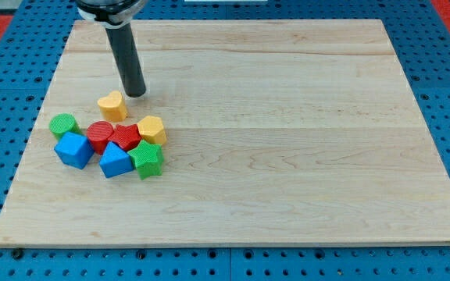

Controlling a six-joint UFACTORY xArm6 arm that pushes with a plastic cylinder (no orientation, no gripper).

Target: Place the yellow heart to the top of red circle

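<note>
Small yellow heart-shaped plastic block: likely light, rigid, slides easily. Lies just above red circular block. Push flat side. No claw; my tip just right, apart.

Dark grey cylindrical rod, black collar above, my tip blunt

Eight blocks in all. Two are yellow: a yellow heart and a yellow hexagon. Two are red: a red circle and a red star. Two are blue: a blue cube and a blue triangle. Two are green: a green round block and a green star. That makes eight.
</note>
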